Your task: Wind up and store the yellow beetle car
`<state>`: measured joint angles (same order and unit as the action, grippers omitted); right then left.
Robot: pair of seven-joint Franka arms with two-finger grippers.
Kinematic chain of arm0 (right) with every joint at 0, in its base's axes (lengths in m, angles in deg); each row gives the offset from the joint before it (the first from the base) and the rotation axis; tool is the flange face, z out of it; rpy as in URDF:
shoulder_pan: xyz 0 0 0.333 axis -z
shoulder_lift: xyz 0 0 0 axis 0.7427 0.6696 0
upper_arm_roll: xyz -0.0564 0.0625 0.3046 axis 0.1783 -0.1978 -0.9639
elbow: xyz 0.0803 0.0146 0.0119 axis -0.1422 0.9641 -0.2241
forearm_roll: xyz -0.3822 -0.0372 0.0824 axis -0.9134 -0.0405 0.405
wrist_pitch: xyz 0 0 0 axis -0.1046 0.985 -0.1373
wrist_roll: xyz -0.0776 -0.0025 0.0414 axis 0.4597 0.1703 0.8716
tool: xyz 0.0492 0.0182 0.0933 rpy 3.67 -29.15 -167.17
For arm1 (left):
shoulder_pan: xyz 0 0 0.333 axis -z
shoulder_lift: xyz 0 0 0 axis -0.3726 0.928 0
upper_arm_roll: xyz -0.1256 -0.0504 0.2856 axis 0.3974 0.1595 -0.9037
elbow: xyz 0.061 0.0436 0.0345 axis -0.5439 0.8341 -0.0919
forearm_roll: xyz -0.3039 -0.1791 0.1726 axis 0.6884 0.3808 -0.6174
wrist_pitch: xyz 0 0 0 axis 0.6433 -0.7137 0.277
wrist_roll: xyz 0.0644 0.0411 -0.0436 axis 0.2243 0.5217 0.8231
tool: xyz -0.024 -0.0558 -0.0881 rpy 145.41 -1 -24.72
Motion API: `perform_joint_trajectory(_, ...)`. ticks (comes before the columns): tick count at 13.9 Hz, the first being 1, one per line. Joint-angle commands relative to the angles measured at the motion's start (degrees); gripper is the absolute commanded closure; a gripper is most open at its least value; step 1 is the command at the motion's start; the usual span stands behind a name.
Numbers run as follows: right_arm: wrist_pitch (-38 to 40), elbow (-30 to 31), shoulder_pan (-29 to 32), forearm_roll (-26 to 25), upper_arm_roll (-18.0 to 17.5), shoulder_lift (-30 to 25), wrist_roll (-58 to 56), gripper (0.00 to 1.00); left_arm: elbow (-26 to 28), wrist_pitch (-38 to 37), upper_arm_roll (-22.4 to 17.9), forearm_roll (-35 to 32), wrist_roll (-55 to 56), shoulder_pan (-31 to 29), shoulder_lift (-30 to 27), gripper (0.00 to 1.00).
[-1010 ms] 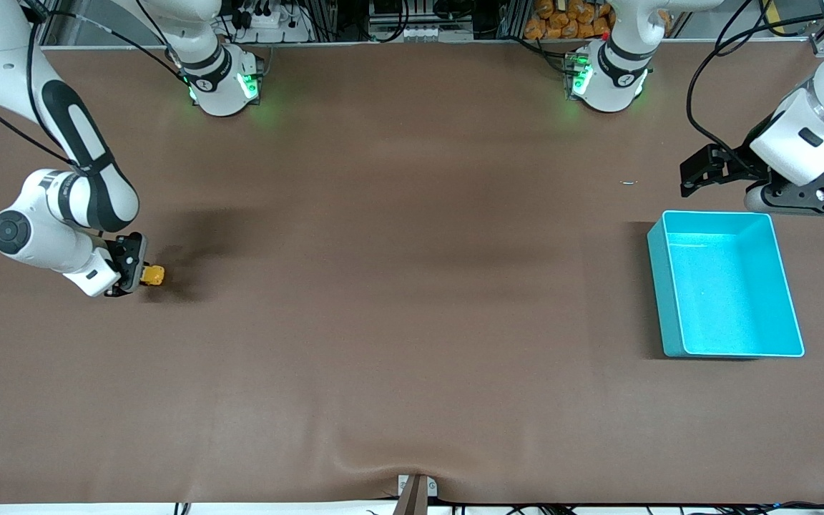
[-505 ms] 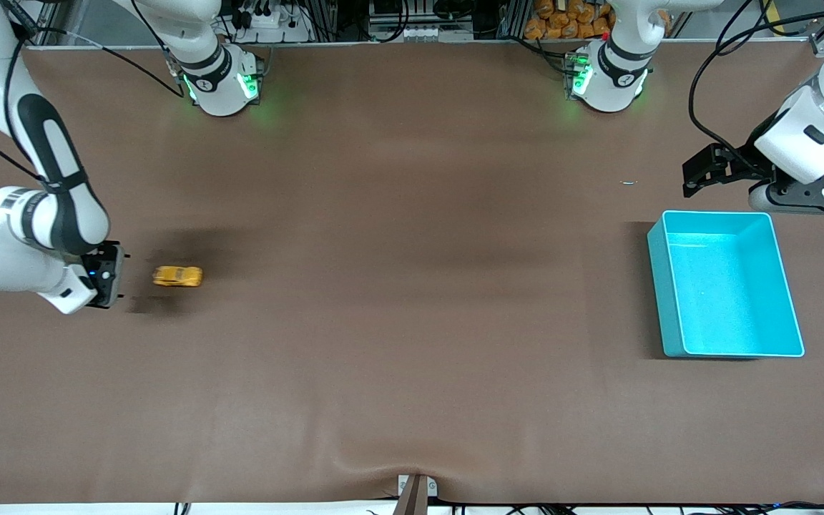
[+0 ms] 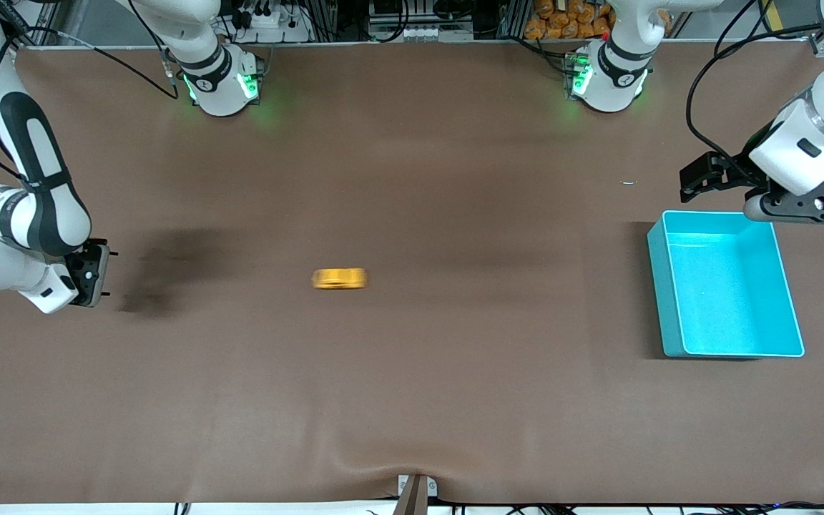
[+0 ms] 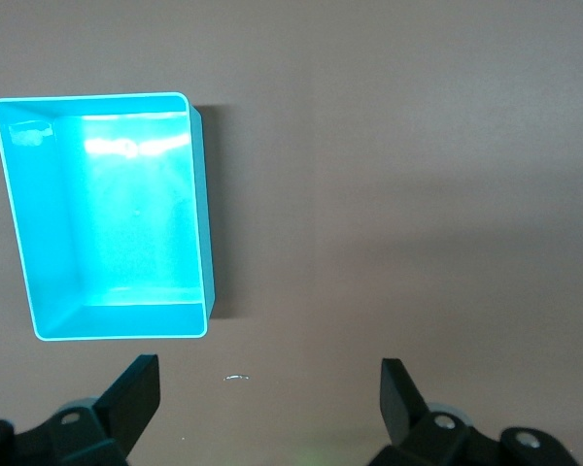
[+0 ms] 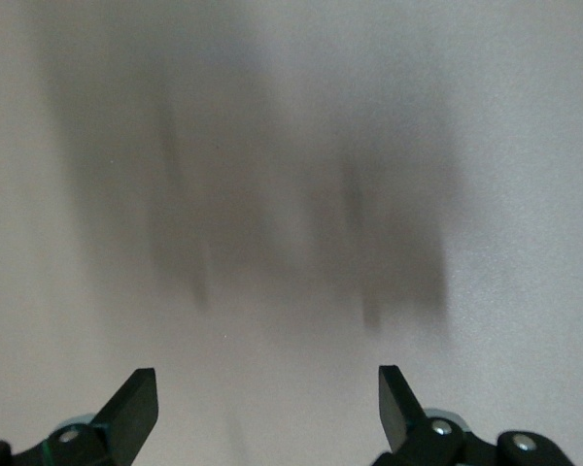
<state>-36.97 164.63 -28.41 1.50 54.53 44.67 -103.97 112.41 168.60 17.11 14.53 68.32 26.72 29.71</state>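
**A:** Front view: where is the yellow beetle car?

**B:** On the brown table, near mid-table and blurred, with nothing touching it. It lies well apart from the right gripper toward the right arm's end, and well apart from the teal bin toward the left arm's end.

**A:** And the claws in that view?

**B:** The right gripper sits low over bare table at its own end, a dark shadow beside it; its fingers are too small here to judge. The left gripper hangs over the table just beside the bin's edge farthest from the front camera.

**A:** Left wrist view?

**B:** The left gripper has its two dark fingers spread wide, holding nothing. The teal bin lies under it with nothing visible inside, and a tiny pale speck rests on the table near the bin.

**A:** Right wrist view?

**B:** The right gripper also stands wide, its fingers holding nothing, over smeared shadows on bare table. The car does not show here.
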Motion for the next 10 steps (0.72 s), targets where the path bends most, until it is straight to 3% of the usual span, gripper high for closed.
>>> perform_joint_trajectory(1, 2.6, -2.6, 1.0, 3.9, -1.0, -1.3, -0.1, 0.0, -0.6, 0.0, -0.1, 0.8, -0.4, -0.5, 0.1, 0.0)
perform_joint_trajectory(3, 9.3, -7.6, 0.5, 8.9, -0.9, -3.4, 3.6, 0.0, -0.5, 0.0, -0.1, 0.7, -0.4, -0.5, 0.3, 0.0)
perform_joint_trajectory(8, 23.0, -18.7, -2.0, 9.7, -1.4, -12.9, 33.7, 0.0, -0.2, -0.7, -0.2, 0.3, 4.3, -0.4, 2.1, 0.0)
perform_joint_trajectory(10, 28.7, -24.1, -3.9, 9.0, -1.4, -13.9, 42.8, 0.0, 0.1, -2.3, 0.0, 0.3, 10.6, 0.2, 2.2, 0.0)
